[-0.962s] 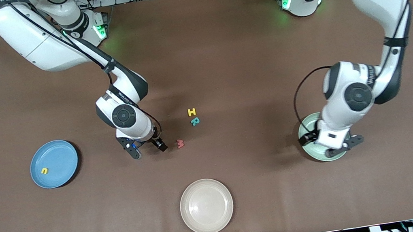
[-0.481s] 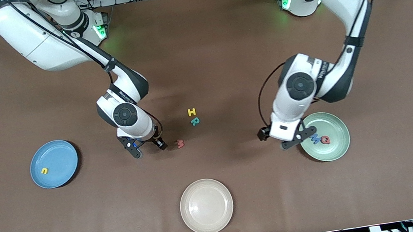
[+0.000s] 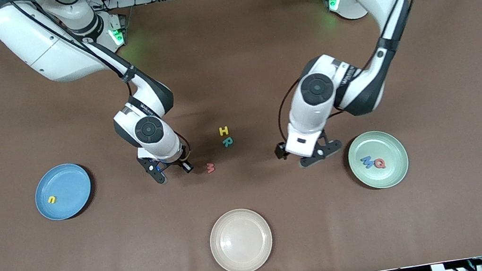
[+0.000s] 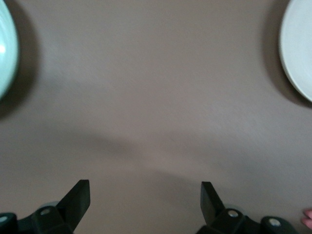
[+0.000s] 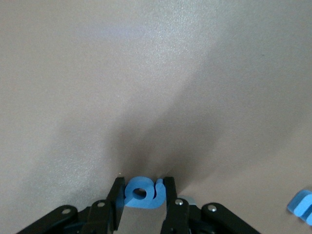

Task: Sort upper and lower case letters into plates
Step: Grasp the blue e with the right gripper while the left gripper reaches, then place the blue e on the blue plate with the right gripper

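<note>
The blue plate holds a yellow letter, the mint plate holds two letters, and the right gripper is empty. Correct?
Not quite. The right gripper is shut on a blue letter, as the right wrist view shows. The blue plate with its yellow letter and the mint plate are as stated.

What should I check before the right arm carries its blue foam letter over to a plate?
1. Grip: right gripper shut on the blue foam letter: ok.
2. Which case that letter is: cannot tell.
3. Sky blue round plate has room, holding only a small yellow letter: ok.
4. Left gripper out of the way, open and empty over bare table beside the pale mint green plate: ok.
5. Sorting finished: not ok; yellow H, teal R and a red letter lie on the table.
</note>
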Robot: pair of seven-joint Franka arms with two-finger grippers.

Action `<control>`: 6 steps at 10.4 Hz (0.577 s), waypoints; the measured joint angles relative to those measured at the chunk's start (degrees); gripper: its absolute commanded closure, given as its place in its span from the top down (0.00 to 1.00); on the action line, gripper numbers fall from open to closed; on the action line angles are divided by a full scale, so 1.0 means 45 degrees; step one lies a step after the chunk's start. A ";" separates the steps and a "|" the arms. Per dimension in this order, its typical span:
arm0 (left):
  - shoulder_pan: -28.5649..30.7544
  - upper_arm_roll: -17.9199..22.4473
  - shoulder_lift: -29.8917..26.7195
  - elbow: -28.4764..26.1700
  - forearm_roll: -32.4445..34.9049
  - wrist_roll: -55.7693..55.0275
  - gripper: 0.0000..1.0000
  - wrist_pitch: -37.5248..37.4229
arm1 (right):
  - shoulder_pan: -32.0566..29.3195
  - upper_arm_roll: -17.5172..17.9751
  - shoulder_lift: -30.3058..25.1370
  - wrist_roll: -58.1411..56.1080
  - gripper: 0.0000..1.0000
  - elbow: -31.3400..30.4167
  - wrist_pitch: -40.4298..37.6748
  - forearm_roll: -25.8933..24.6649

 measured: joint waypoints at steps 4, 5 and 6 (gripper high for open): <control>-0.2142 0.0123 0.0922 0.0843 0.0130 -0.1770 1.00 -0.0002 | -0.0579 -0.0029 -0.0427 -0.0709 0.00 0.0000 -0.0049 -0.0176; -0.2544 0.0143 0.1090 0.0979 0.0446 -0.1789 1.00 -0.0002 | -0.1010 -0.0042 -0.0751 -0.1439 0.00 0.0000 -0.0232 -0.0182; -0.2972 0.0177 0.1245 0.1142 0.0768 -0.1789 1.00 -0.0001 | -0.1431 -0.0091 -0.1032 -0.2308 0.00 -0.0002 -0.0695 -0.0186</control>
